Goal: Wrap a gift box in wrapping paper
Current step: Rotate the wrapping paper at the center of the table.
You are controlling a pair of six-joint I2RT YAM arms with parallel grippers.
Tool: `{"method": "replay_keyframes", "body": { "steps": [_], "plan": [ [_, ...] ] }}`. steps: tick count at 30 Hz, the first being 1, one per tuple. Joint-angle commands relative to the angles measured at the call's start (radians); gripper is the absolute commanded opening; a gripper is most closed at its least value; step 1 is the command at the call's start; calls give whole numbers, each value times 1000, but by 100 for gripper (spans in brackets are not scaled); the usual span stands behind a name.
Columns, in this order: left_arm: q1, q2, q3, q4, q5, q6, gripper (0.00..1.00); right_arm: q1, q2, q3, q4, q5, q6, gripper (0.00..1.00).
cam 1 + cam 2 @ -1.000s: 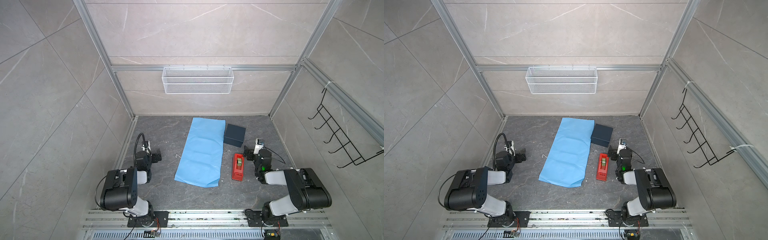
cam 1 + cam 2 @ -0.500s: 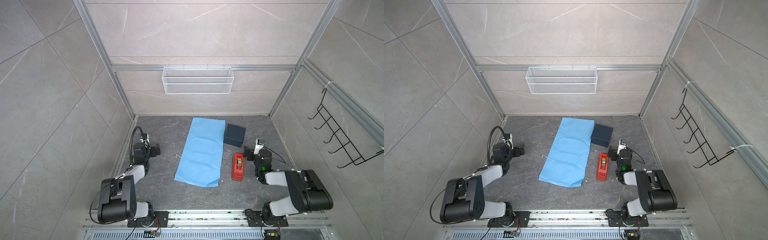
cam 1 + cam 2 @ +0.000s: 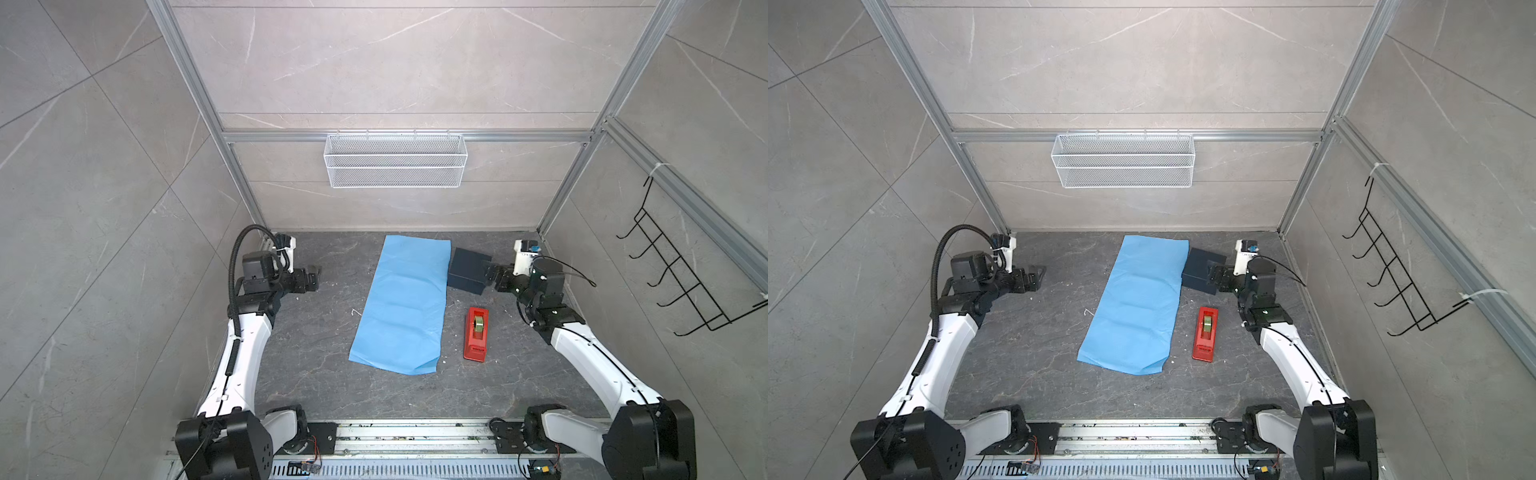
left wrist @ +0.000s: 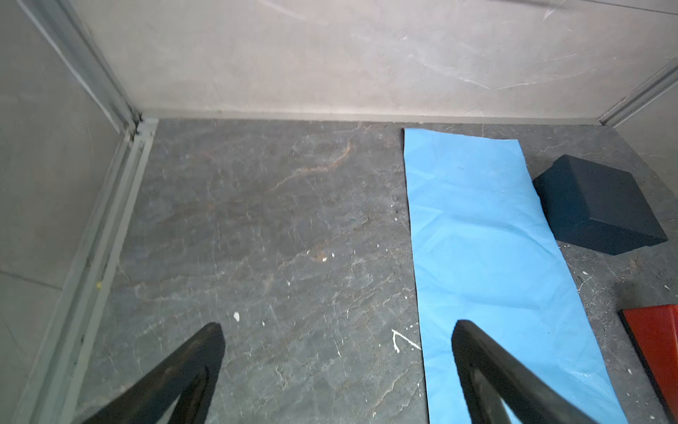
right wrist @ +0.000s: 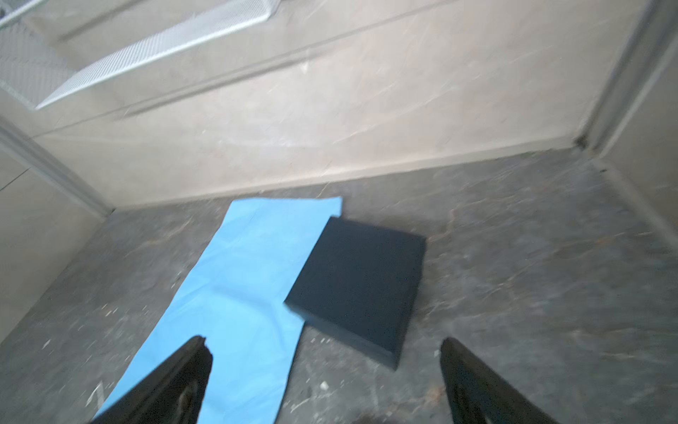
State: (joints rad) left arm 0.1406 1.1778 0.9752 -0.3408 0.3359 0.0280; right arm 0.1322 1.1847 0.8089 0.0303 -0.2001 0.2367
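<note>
The wrapping paper [image 3: 403,303], a long thin light-blue sheet with soft creases, lies flat and open on the dark grey stone-look tabletop [image 3: 316,332]. Its long axis runs away from the arm bases, laid out, by the look of it, so that a box can be set on it and the sides folded up. The gift box [image 3: 467,270], a small matte near-black cuboid, is not on the sheet yet. It sits flat just beside the paper's long edge on the right arm's side, toward the far end, with one corner at that edge. Whether it overlaps the paper I cannot tell.

The right gripper [image 3: 491,274] hovers on the side of the box away from the paper, high above the table and well clear of the box, jaws spread wide and holding nothing. Its wrist view shows the box well beyond the two fingertips; the arm is rising, not lining up on the box. The left gripper [image 3: 313,276] hangs off the paper's opposite long edge, well apart from it, also wide open and empty — probably placed to steady or lift the sheet. A red plastic tape dispenser [image 3: 476,334] lies parallel to the paper on the box's side, nearer the bases and clear of the sheet — at hand, I judge, for sealing.
</note>
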Motion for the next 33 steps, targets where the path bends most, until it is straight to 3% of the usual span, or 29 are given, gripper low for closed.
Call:
{"method": "replay_keyframes", "body": {
  "steps": [1,7,12,21,33],
  "plan": [
    [39,16,-46,-58,93,-43,100,98,64,105,-286,-121,12,100],
    [87,46,-45,-35,106,-76,100,350,179,246,-558,49,32,99],
    [94,77,-39,-40,92,-68,100,470,220,264,-676,41,113,98],
    [106,99,-20,-58,80,-66,100,557,231,100,-640,-61,190,95],
    [117,118,8,-103,78,-45,100,626,308,11,-552,-124,229,95]
  ]
}}
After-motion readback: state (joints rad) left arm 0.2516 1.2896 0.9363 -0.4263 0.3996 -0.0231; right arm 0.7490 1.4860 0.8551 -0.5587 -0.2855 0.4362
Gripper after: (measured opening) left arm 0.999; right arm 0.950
